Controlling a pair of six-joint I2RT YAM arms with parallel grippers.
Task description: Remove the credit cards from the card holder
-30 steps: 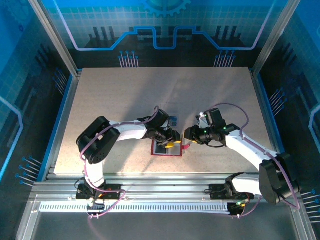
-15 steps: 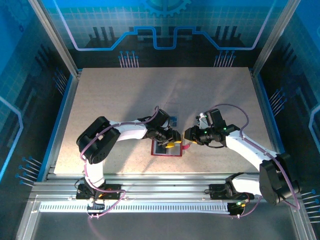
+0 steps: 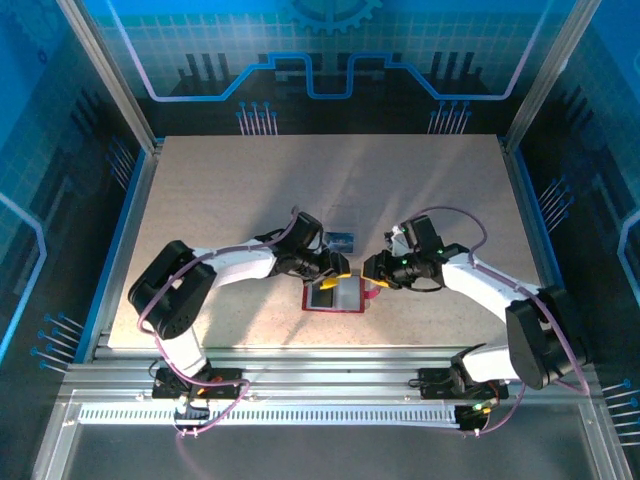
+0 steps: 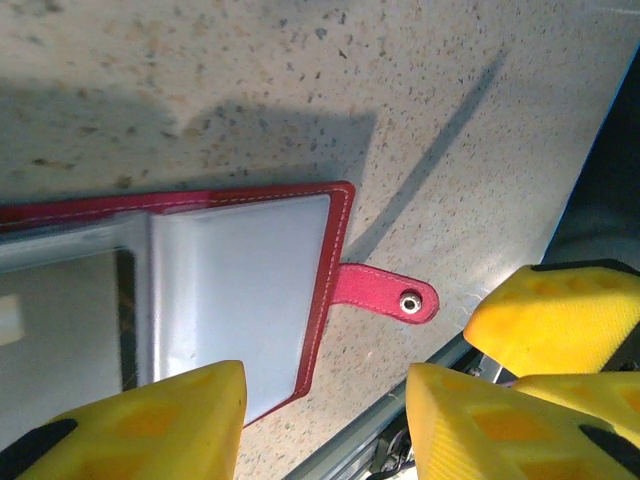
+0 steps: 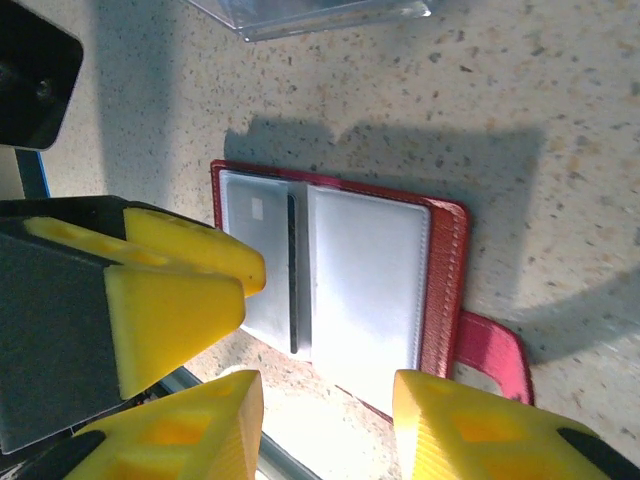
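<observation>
Left gripper (image 4: 325,405) open, over open dark red two-leaf card holder (image 4: 240,290) flat on speckled beige table (image 4: 300,80); right gripper (image 5: 325,400) open too, near red strap tab (image 5: 490,355).

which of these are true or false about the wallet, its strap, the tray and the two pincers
1. The wallet lies open on the table. True.
2. Its strap is snapped shut across it. False: it sticks out sideways, flat on the table.
3. The clear tray sits apart from the wallet. True.
4. The left pincer grips a blue card. False: its jaws stand apart with nothing between them.
5. The right pincer is far off at the table's edge. False: it hovers right by the wallet.
</observation>
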